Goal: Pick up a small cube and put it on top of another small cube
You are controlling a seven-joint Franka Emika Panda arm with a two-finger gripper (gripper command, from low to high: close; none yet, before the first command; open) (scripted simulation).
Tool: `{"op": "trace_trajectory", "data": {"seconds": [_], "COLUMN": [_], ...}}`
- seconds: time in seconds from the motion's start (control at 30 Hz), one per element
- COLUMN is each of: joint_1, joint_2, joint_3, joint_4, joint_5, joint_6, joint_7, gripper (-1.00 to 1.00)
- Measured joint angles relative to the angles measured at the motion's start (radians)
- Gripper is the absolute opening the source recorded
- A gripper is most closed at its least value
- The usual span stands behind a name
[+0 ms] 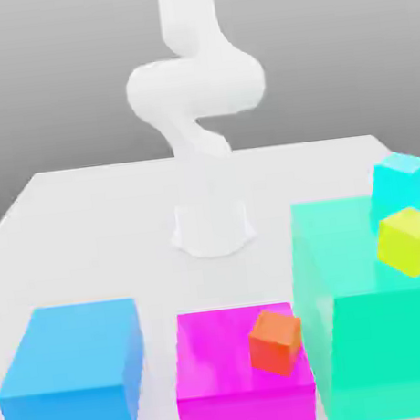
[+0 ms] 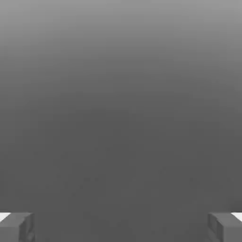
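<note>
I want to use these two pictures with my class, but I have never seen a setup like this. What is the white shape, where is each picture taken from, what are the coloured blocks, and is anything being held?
These are simulator renders. The white shape is a robot arm standing on a pale table, seen by a camera off the arm.

Three big blocks lie on the table: a blue block, a magenta block and a tall teal block. A small orange cube sits on the magenta one; a yellow cube and a cyan cube sit on the teal one.

The other picture comes from a camera on the arm's hand. The two grey fingertips belong to its gripper, which is open and holds nothing.
</note>
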State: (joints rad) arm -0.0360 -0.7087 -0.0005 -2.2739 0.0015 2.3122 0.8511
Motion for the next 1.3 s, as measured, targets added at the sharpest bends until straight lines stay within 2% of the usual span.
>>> {"op": "trace_trajectory", "data": {"seconds": [0.67,1.13,1.27,1.3], "joint_1": [-0.221,-0.335,-0.360,-0.362], "joint_2": [0.731,1.246,1.391,1.413], "joint_3": [-0.083,-0.163,-0.148,-0.145], "joint_4": [0.209,0.356,0.394,0.400], "joint_5": [0.008,0.133,0.166,0.172], "joint_6": [0.095,0.156,0.239,0.255], "joint_7": [0.412,0.621,0.622,0.619], "gripper": [0.00,0.00,0.00,-1.00]}}
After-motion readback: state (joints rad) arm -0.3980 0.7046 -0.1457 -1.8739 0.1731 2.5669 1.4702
